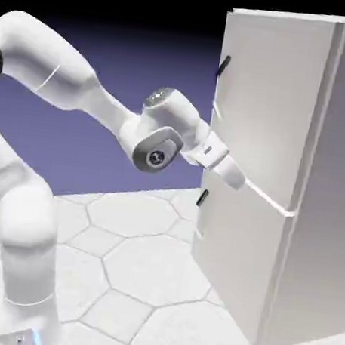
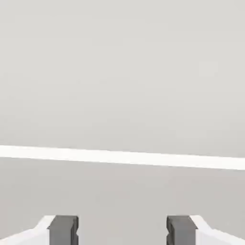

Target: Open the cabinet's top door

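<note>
Pincer (image 2: 122,229) gap shows hand view only; handle (image 1: 224,65) exterior.

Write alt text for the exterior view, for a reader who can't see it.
A white robot arm reaches from the lower left toward a tall light-grey cabinet, its pincer close against the front near the seam between the two doors. The top door looks shut; its dark handle sits well above the pincer, and a second dark handle marks the lower door.
</note>
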You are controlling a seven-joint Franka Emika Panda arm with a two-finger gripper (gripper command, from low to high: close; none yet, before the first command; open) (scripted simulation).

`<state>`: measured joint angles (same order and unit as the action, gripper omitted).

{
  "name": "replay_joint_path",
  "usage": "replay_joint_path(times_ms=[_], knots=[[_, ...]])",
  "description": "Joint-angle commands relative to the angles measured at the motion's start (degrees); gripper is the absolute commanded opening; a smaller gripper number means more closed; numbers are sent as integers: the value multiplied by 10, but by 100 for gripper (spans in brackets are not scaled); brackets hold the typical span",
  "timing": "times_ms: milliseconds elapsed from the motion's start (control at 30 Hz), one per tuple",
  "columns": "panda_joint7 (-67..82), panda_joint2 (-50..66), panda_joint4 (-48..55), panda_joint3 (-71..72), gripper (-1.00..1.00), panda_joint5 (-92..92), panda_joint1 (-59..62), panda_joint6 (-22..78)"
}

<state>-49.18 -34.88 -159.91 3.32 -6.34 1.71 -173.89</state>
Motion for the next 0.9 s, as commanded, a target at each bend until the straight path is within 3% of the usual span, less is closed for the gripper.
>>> replay_joint_path(times_ms=[0, 867], knots=[[-25, -8, 4, 12, 0, -24, 9, 0], [-673, -223, 110, 332, 0, -635, 240, 12]])
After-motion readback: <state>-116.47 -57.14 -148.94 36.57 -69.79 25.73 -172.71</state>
